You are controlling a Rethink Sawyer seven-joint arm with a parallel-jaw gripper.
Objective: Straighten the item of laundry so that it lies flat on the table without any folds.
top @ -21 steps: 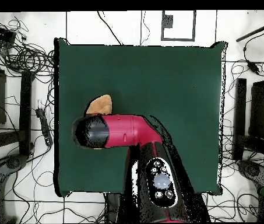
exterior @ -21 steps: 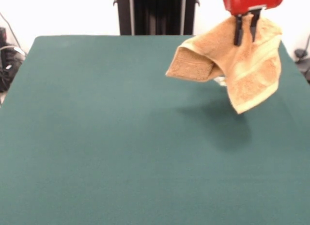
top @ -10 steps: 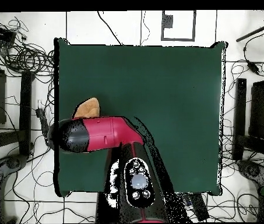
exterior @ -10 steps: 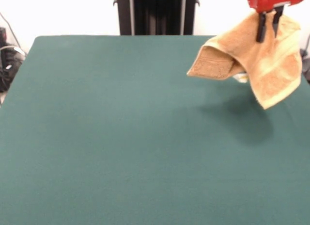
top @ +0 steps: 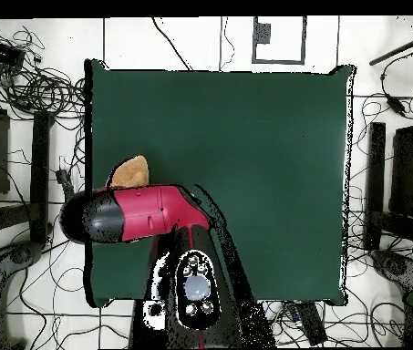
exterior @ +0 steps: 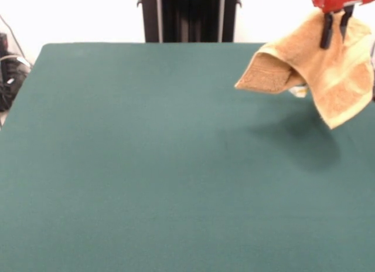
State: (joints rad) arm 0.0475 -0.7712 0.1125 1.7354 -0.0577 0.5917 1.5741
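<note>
Orange-tan terry, the towel [exterior: 319,72] hangs clear of the table [exterior: 146,166], pinched at its upper edge between the two dark fingers [exterior: 326,31] of the gripper [exterior: 335,29], which are closed tight on the cloth. From the front it droops at the far right of the green surface, one fold jutting left like a pocket, another falling to a corner on the right, with a small white tag [exterior: 299,91] peeping underneath and a soft shadow on the felt below. From overhead, only a tan sliver [top: 130,171] shows beyond the red and black arm [top: 141,214], close to the table's left edge.
</note>
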